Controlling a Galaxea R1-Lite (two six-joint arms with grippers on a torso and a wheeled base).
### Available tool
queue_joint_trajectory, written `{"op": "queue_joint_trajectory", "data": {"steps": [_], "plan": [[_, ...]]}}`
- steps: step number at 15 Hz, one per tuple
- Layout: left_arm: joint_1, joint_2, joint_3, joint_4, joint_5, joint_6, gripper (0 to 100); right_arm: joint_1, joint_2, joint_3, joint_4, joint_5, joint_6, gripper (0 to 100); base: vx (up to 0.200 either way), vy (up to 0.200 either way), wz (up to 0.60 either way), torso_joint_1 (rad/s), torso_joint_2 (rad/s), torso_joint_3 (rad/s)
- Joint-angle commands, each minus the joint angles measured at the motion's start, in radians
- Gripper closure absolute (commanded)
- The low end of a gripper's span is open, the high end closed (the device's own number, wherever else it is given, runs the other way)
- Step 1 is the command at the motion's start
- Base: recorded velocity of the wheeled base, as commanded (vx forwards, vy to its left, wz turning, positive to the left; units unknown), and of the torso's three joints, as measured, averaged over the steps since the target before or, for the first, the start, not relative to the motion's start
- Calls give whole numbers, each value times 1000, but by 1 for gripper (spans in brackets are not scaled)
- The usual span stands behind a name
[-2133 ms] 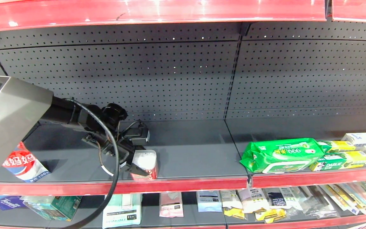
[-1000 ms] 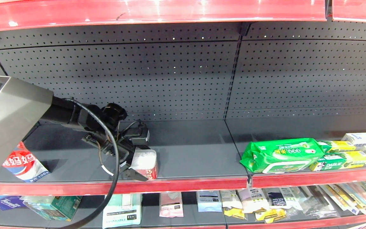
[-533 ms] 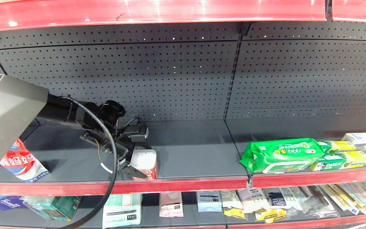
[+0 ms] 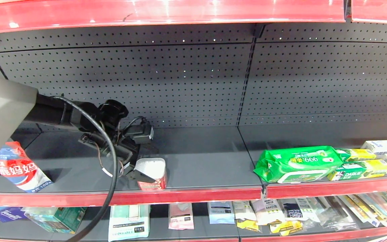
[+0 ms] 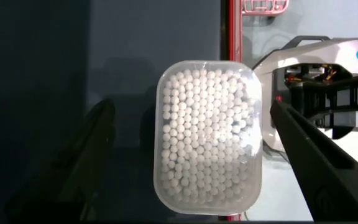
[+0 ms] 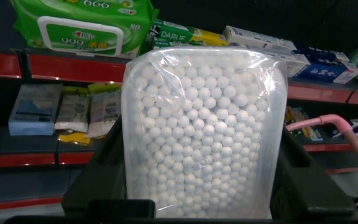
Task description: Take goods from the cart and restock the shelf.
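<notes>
A clear box of white cotton swabs (image 4: 153, 172) stands upright near the front edge of the grey shelf (image 4: 200, 168). My left gripper (image 4: 147, 167) is open around it, its fingers (image 5: 316, 168) clear of the box's (image 5: 207, 137) sides in the left wrist view. My right gripper (image 6: 204, 146) is shut on a second clear box of cotton swabs (image 6: 204, 124), held in front of the shelving.
A green wet-wipes pack (image 4: 296, 163) and toothpaste boxes (image 4: 361, 164) lie on the shelf's right part. A red, white and blue bag (image 4: 18, 171) stands at its left end. The lower shelf (image 4: 213, 218) holds several small packs. A pink handle (image 6: 347, 130) lies beside the right gripper.
The left gripper has opened off the cotton swab box and drawn back a little up and to the left. The box stays standing on the shelf.
</notes>
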Motion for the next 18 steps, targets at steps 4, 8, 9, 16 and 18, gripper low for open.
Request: {"op": "queue_joint_trajectory", "data": {"steps": [4, 8, 9, 16, 18], "plan": [[-14, -13, -49, -2, -54, -49, 0, 0, 0, 3, 0, 0, 0, 100, 0, 0, 0, 0, 0, 0], [-23, -19, -41, -230, -73, -254, 0, 1, 3, 0, 0, 2, 0, 100, 0, 0, 0, 0, 0, 0], [-23, -17, -21, -411, -71, -389, 0, 1, 7, -3, 0, 2, 0, 100, 0, 0, 0, 0, 0, 0], [-116, -20, 275, -1307, 466, -987, 0, 4, 7, -3, -1, 9, 4, 100, 0, 0, 0, 0, 0, 0], [-118, -28, 280, -1359, 696, -1121, 0, 9, 9, -3, -3, 12, 5, 100, 0, 0, 0, 0, 0, 0]]}}
